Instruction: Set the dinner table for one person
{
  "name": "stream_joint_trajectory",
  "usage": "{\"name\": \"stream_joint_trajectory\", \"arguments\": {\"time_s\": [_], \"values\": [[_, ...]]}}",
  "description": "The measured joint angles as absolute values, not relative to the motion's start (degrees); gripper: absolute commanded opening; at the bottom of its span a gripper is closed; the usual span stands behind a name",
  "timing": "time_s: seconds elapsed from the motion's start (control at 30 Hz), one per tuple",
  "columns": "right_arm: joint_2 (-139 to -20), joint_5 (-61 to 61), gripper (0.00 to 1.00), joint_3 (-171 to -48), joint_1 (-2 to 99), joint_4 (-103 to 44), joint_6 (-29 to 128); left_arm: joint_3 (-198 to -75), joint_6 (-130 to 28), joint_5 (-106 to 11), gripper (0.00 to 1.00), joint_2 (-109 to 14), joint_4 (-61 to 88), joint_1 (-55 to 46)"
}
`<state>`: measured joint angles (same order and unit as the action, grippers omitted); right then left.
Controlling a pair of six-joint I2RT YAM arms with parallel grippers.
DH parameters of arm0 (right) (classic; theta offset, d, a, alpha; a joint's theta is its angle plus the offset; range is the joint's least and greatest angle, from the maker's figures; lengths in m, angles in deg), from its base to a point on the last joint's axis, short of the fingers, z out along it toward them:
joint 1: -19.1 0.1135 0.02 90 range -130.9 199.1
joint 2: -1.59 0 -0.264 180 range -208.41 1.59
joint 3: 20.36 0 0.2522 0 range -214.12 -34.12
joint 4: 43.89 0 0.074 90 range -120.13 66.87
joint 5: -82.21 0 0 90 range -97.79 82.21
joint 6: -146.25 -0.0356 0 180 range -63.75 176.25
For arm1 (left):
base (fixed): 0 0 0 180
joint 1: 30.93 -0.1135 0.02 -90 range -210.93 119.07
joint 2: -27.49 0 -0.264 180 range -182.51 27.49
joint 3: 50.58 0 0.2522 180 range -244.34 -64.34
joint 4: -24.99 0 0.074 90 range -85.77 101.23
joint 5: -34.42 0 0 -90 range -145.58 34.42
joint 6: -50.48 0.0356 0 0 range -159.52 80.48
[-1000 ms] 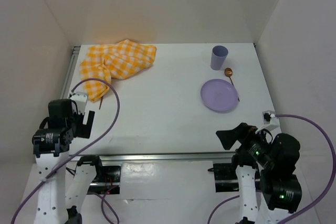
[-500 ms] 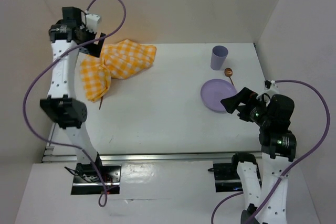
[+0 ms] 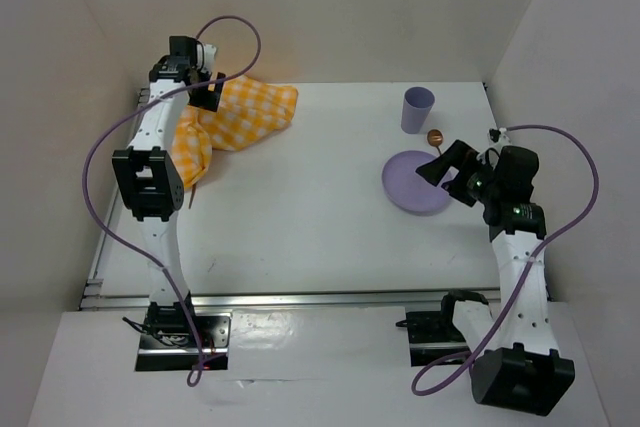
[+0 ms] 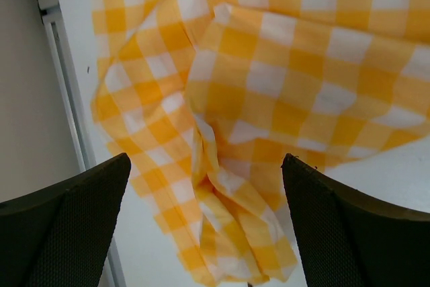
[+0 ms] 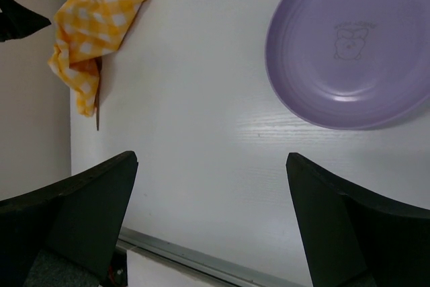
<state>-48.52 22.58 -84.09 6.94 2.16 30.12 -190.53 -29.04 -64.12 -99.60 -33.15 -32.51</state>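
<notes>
The white dinner table (image 3: 300,197) holds a purple plate (image 3: 412,185) at the right, with a purple cup (image 3: 417,109) behind it and a copper spoon (image 3: 437,139) along the plate's right rim. A crumpled yellow-and-white checked cloth (image 3: 240,112) lies at the far left. My left gripper (image 3: 205,95) hovers open over the cloth (image 4: 269,92), empty (image 4: 208,233). My right gripper (image 3: 440,167) is open and empty above the plate's right part; its wrist view (image 5: 211,226) shows the plate (image 5: 349,45) and bare table (image 5: 201,99).
A thin brown handle (image 3: 190,197) pokes out from under the cloth's near end; it also shows in the right wrist view (image 5: 98,115). Silver rails run along the near edge (image 3: 300,298) and left edge (image 4: 60,99). White walls enclose the table on three sides.
Both arms have unfolded from the near edge. The left arm reached to the far left corner over the cloth. The right arm reached forward over the plate.
</notes>
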Motion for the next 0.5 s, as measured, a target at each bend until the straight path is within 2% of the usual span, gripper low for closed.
{"name": "stream_joint_trajectory", "arguments": {"time_s": [0.27,0.3,0.37,0.4,0.5], "values": [[-48.54,19.41,1.00,-83.90,6.94,-1.05,30.92,-196.32,-30.49,-63.83,0.99,-112.54,-30.61,-32.90],[-48.71,19.19,1.00,-83.94,6.94,-1.05,31.10,-196.28,-30.84,-63.57,0.96,-113.70,-30.79,-32.97],[-49.41,18.73,1.00,-84.36,6.94,-1.01,31.36,-196.10,-31.71,-62.63,0.80,-115.25,-30.83,-33.10],[-49.98,18.51,1.00,-84.71,6.94,-1.05,31.49,-195.97,-32.39,-61.76,0.57,-115.36,-30.81,-33.10],[-50.73,18.27,1.00,-85.03,6.94,-1.18,31.71,-194.64,-33.52,-59.07,0.20,-114.22,-30.06,-33.30]]}}
